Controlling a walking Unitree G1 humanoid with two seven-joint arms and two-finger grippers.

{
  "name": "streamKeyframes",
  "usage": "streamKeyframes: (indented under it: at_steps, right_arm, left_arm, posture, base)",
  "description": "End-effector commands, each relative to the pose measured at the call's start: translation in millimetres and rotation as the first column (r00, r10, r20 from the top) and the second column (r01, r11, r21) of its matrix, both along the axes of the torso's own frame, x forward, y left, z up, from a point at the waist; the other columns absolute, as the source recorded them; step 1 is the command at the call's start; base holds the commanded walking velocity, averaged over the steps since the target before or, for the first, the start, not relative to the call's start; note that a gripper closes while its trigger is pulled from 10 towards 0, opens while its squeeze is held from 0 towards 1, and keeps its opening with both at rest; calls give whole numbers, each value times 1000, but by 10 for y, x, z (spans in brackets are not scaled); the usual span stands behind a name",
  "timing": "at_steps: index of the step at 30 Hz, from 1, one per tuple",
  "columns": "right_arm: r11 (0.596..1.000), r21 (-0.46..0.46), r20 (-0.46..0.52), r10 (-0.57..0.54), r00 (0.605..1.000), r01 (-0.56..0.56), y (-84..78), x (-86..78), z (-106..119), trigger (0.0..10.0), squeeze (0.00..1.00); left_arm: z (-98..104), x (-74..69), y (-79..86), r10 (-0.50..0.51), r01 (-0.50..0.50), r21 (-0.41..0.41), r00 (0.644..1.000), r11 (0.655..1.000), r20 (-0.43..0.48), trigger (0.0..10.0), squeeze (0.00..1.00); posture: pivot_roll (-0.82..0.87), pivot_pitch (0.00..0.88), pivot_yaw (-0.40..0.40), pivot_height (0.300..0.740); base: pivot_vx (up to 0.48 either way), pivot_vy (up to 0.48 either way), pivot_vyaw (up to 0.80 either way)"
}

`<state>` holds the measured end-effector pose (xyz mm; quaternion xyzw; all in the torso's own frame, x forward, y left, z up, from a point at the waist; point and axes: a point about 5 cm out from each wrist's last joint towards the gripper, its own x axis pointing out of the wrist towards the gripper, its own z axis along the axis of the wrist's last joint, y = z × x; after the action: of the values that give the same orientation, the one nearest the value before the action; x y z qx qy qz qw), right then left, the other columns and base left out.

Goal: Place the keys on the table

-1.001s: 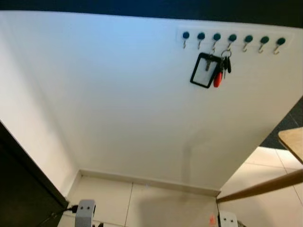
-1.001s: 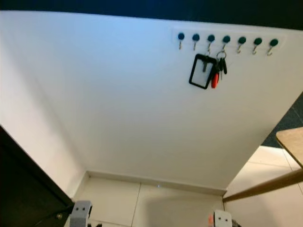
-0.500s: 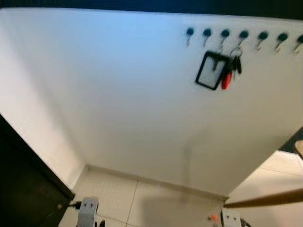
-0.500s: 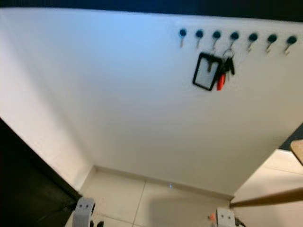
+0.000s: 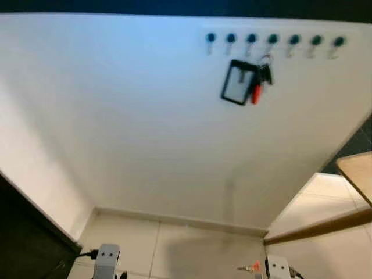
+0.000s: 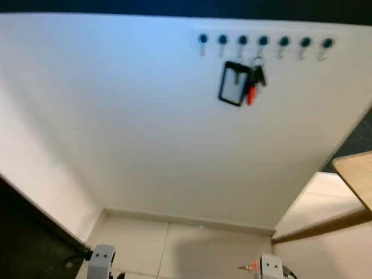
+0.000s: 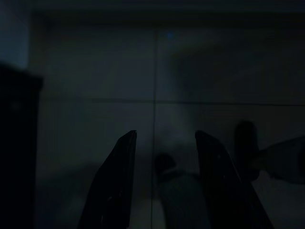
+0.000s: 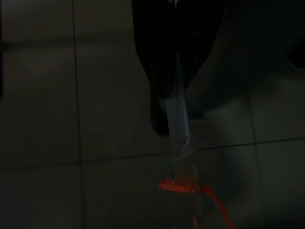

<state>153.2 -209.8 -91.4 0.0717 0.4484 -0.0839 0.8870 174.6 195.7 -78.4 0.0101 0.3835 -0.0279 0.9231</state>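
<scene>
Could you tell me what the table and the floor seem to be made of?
Table: apparently wood, going by its light tan top and brown edge, with a matte look. Floor: pale tiles, likely ceramic or stone, given the straight grout lines between them.

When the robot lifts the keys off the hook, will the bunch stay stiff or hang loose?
Likely loose: the keys dangle from one ring on a hook, with a red tag below. They would probably swing and may snag the black card holder hanging beside them.

Keys w/ red tag on wall hook; wooden table edge at right.
</scene>
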Motion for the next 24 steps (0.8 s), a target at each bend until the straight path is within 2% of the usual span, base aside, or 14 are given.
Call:
streamKeyframes:
  at_steps: [1,6,13,24]
  right_arm:
    - [1000,0,-16,8,1000,-8,1,-34,-16,10000,0]
    - [1000,0,-9,20,1000,-20,18,-16,-11,10000,0]
    - [999,4,2,35,999,-35,49,-1,-7,10000,0]
    - [998,-3,0,71,998,-71,62,19,-2,10000,0]
  left_arm:
    - [6,-12,45,-2,2,30,1000,1000,6,10000,0]
    - [23,5,61,19,-20,33,999,999,29,10000,0]
    - [26,5,60,50,-50,-3,998,999,42,10000,0]
    - [-9,-53,100,70,-70,17,997,997,9,10000,0]
  posture:
    - [20,93,18,740]
    - [20,93,18,740]
    - [19,95,20,740]
    - [17,96,20,740]
  base:
    - [0,0,-800]
    - [0,0,-800]
    - [0,0,-800]
    - [0,0,-800]
